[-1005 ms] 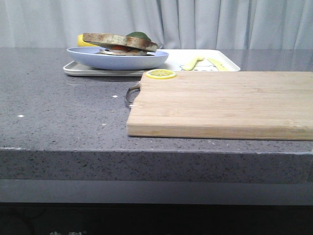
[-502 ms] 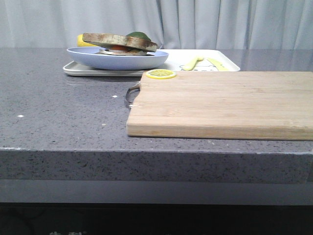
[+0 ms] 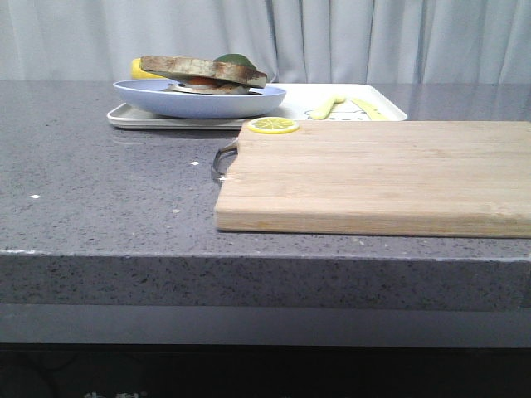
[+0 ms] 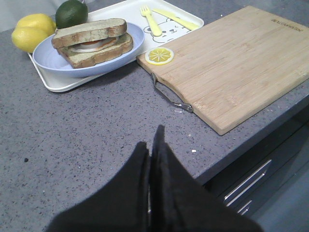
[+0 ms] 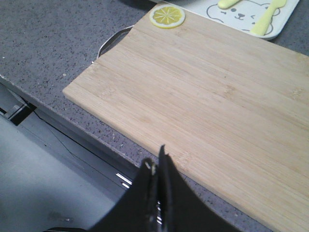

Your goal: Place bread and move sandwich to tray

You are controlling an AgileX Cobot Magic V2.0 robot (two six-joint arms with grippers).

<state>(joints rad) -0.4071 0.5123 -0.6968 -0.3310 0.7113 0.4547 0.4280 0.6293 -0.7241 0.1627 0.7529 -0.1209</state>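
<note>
The sandwich (image 3: 203, 75) (image 4: 94, 43) lies on a round pale-blue plate (image 3: 199, 104) (image 4: 53, 60), and the plate stands on the left part of the white tray (image 3: 365, 95) (image 4: 113, 9) at the back of the counter. A plain slice of bread (image 4: 89, 32) rests on top of it, with red and white filling showing underneath. My left gripper (image 4: 151, 140) hangs shut and empty over the bare counter, well short of the tray. My right gripper (image 5: 154, 158) is shut and empty above the cutting board's near edge. Neither gripper shows in the front view.
A wooden cutting board (image 3: 382, 174) (image 4: 231, 63) (image 5: 207, 96) with a metal handle lies in front of the tray, a lemon slice (image 3: 273, 125) (image 4: 160, 55) on its corner. Two lemons (image 4: 29, 31) and an avocado (image 4: 71, 12) sit behind the plate. Yellow utensils (image 4: 164, 19) lie on the tray.
</note>
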